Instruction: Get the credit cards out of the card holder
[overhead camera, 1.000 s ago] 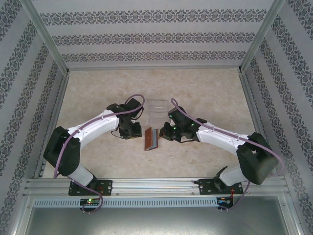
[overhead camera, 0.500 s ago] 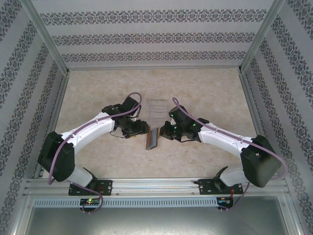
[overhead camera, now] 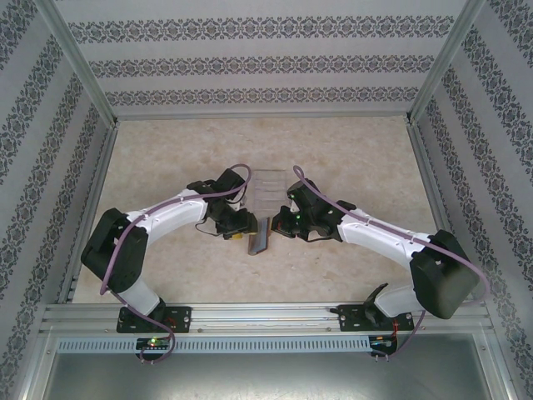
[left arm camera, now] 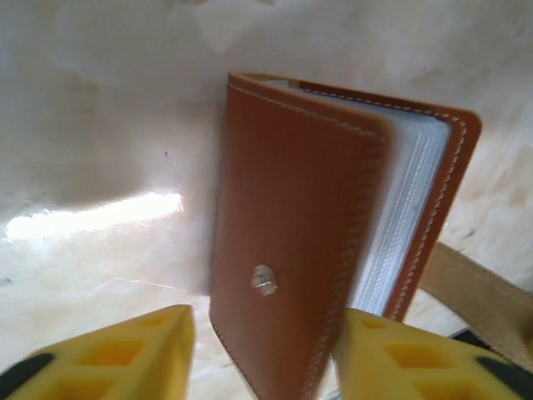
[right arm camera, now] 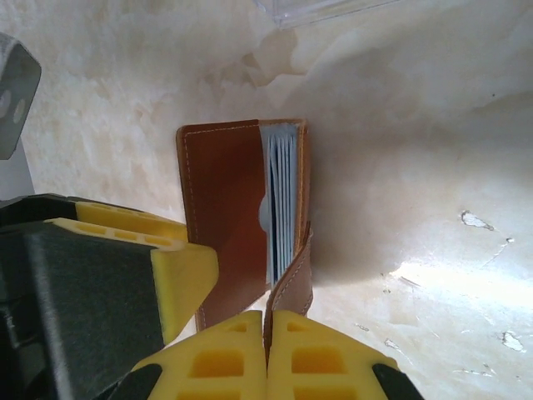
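Note:
The reddish-brown card holder [overhead camera: 259, 237] stands half-folded on the table between both grippers. In the left wrist view its outer cover with a metal snap [left arm camera: 264, 280] faces me, and grey-blue pockets [left arm camera: 408, 208] fan out behind it. My left gripper [left arm camera: 265, 323] is open and straddles the cover's lower edge. The left gripper [overhead camera: 241, 227] is at the holder's left in the top view. My right gripper [right arm camera: 268, 323] is shut on the strap tab [right arm camera: 296, 279]. It sits at the holder's right [overhead camera: 277, 227]. The credit cards are hidden among the pockets [right arm camera: 281, 200].
A clear plastic box [overhead camera: 268, 185] lies just behind the card holder, and its edge shows at the top of the right wrist view [right arm camera: 325, 8]. The beige table [overhead camera: 166, 150] spreads out on all sides, bounded by patterned walls and a metal rail at the near edge.
The card holder stayed standing half-folded. My left gripper moved right, up against its cover. The right gripper kept hold of the strap.

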You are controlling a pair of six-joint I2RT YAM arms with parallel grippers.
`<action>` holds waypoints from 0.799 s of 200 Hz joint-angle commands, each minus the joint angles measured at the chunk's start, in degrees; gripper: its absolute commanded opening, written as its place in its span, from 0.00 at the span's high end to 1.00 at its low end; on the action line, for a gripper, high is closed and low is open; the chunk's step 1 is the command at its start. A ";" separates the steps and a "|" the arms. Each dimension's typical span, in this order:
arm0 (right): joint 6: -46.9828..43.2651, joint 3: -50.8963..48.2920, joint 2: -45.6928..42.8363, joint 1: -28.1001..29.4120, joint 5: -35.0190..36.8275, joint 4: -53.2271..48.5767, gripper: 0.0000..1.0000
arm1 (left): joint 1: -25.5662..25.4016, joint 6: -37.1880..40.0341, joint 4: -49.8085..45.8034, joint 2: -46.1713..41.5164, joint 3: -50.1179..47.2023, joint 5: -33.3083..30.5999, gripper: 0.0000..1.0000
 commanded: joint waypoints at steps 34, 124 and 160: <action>-0.59 -1.51 0.06 -1.38 2.36 -1.45 1.00 | 0.25 0.81 -1.27 -2.94 -1.05 -2.51 0.85; -3.13 -2.79 6.91 -2.53 3.60 -0.19 1.00 | 0.25 0.62 0.33 -5.35 -0.69 0.36 0.94; -4.76 -2.12 7.48 -2.89 5.44 -2.95 1.00 | 0.25 0.38 0.38 -5.03 -1.66 -0.56 0.95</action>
